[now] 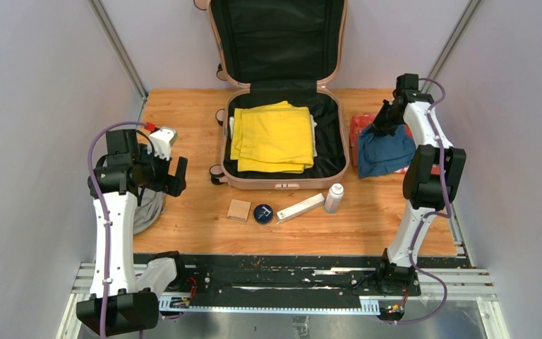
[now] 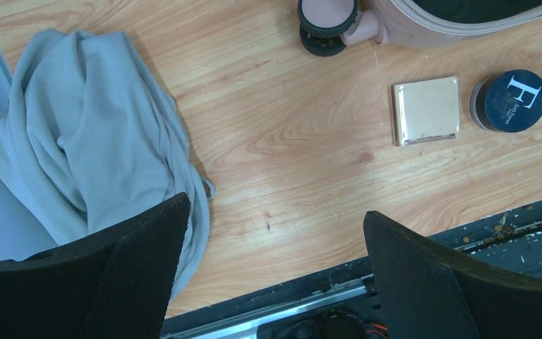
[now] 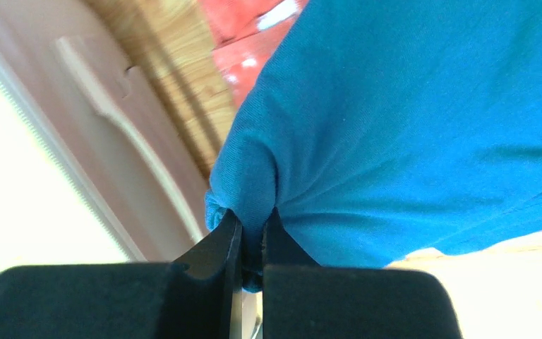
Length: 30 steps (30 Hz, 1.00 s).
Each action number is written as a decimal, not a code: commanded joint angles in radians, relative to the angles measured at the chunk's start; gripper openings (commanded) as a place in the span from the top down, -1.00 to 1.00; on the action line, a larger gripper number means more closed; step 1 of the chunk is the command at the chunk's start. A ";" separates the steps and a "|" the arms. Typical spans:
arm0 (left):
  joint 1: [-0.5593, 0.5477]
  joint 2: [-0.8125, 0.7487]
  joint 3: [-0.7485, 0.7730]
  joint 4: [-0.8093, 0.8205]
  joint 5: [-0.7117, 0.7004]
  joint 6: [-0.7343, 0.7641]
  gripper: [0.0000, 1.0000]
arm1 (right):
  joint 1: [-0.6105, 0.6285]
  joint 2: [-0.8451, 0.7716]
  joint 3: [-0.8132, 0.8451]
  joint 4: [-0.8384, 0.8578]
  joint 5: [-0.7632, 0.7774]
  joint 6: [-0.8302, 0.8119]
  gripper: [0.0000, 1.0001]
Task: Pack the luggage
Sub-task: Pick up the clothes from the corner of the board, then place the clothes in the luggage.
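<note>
The pale pink luggage (image 1: 335,169) lies open at the table's back middle, its lid up against the wall. A folded yellow cloth (image 1: 274,136) lies inside on the black lining. My right gripper (image 1: 381,121) is shut on a blue cloth (image 1: 384,152), which hangs from it just right of the luggage; the pinched fold shows in the right wrist view (image 3: 395,141). My left gripper (image 1: 173,176) is open and empty above the table's left side, next to a grey cloth bundle (image 2: 85,148).
A red packet (image 1: 362,126) lies under the blue cloth. In front of the luggage lie a tan square compact (image 1: 238,210), a dark round tin (image 1: 263,213), a white tube (image 1: 300,207) and a white bottle (image 1: 334,197). A luggage wheel (image 2: 328,25) shows in the left wrist view.
</note>
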 commanded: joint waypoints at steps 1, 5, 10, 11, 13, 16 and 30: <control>0.008 -0.022 0.022 -0.012 0.006 -0.006 -1.00 | 0.000 -0.093 -0.028 0.041 -0.209 -0.038 1.00; 0.008 -0.028 0.022 -0.012 0.002 -0.006 -1.00 | 0.025 -0.136 -0.011 0.053 -0.291 -0.036 1.00; 0.007 -0.030 0.025 -0.012 -0.001 -0.006 -1.00 | 0.080 -0.177 0.027 0.073 -0.390 -0.029 1.00; 0.008 -0.030 0.027 -0.012 -0.001 -0.006 -1.00 | 0.092 -0.182 0.034 0.081 -0.407 -0.023 1.00; 0.008 -0.033 0.028 -0.012 -0.001 -0.005 -1.00 | 0.137 -0.182 0.053 0.090 -0.427 -0.015 1.00; 0.007 -0.036 0.031 -0.012 0.000 -0.007 -1.00 | 0.208 -0.150 0.101 0.090 -0.446 -0.006 1.00; 0.008 -0.071 0.030 -0.013 -0.036 0.004 -1.00 | 0.489 0.141 0.346 0.071 -0.356 0.121 1.00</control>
